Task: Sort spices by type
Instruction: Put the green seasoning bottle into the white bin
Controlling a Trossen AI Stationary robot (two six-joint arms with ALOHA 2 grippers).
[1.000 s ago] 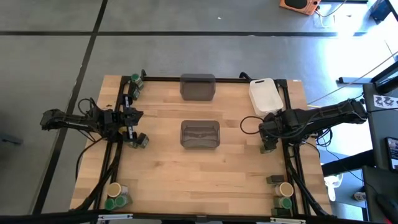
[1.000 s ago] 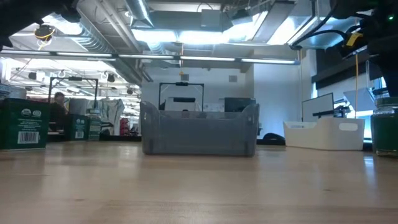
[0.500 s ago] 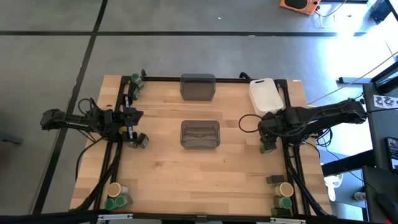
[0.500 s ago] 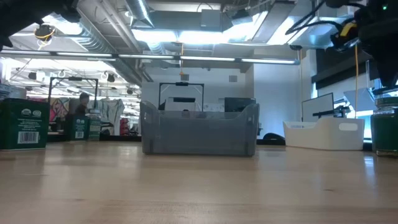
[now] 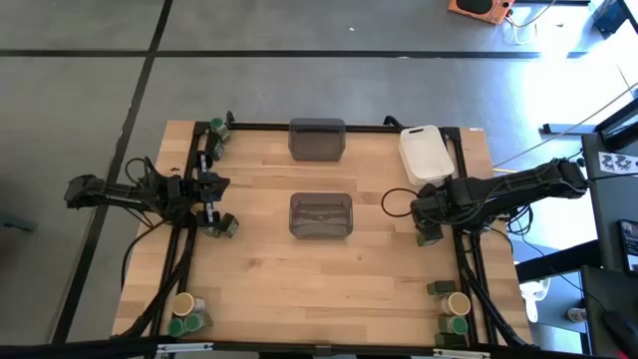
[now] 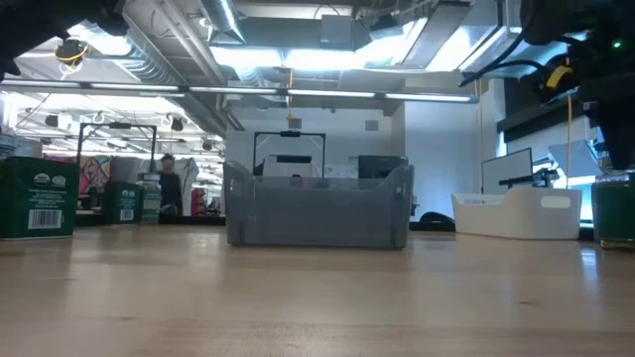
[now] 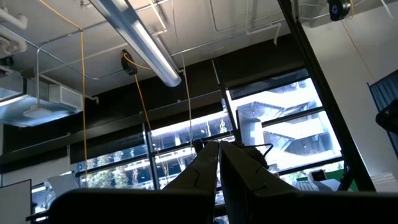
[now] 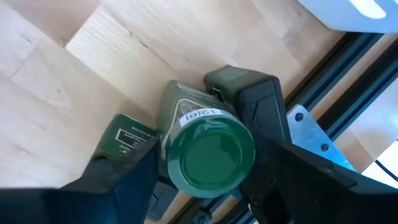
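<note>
1. So, the right gripper [image 8: 208,177] sits low at the table's right edge, fingers spread wide either side of a green-lidded jar [image 8: 211,155]. They aren't clamped on it.
2. A dark tin [image 8: 127,137] lies just beside that jar, near the black frame rail [image 8: 339,109].
3. The left gripper [image 7: 219,163] is parked at the left side, fingers [image 7: 202,171] pressed together with nothing between them.
4. More spices [image 5: 185,317] cluster at the table's corners; two grey bins [image 5: 320,215] stand mid-table.

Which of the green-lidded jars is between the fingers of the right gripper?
The green-lidded jar at the table's right edge, just below the white tray. The right gripper straddles it with open fingers; the other green-lidded jars stand at the table's corners, away from it.
</note>
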